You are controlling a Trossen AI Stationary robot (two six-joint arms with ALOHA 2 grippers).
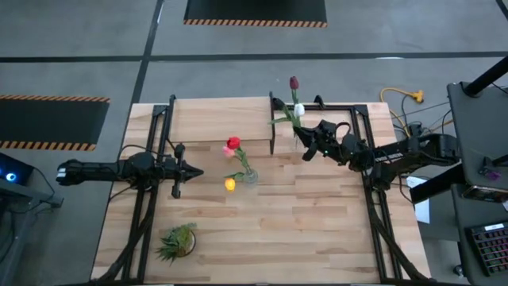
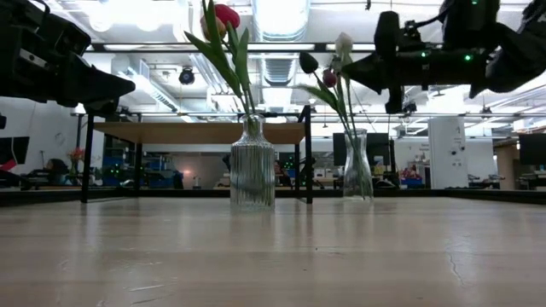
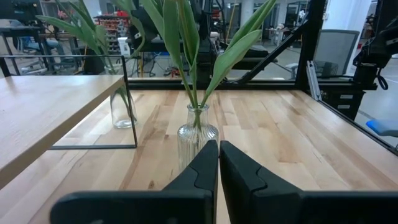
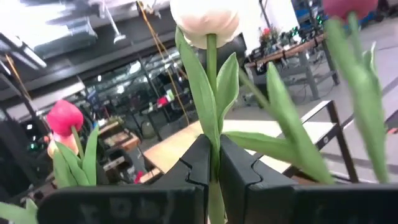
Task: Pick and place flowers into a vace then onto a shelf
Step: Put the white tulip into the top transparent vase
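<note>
— Two vases stand on the table, and both have flowers in them.

— Which flowers are where?

— The ribbed vase [image 2: 252,175] in the middle holds the red tulip [image 1: 232,143], a pink one and the yellow tulip [image 1: 229,184]. The smooth vase [image 2: 357,167] stands farther back, just beside the shelf's corner leg. It holds the white tulip [image 4: 205,18] and the dark maroon tulip [image 1: 294,82].

— Is a robot hand holding one?

— Yes. The right gripper [image 4: 212,171] is up in the air above the smooth vase. Its two fingers are squeezed together on the white tulip's green stem, just under the head.

— And the other hand?

— The left gripper [image 3: 218,163] hangs over the table on the left side, pointing at the ribbed vase but apart from it. Its fingers are pressed tight together with nothing between them.

— Where is the shelf?

— The shelf [image 1: 222,119] is the pale board on black legs at the far side of the table. Nothing sits on top of it.

— Anything else?

— A little spiky green plant [image 1: 178,242] sits near the front left corner of the wooden table [image 1: 317,230].
</note>
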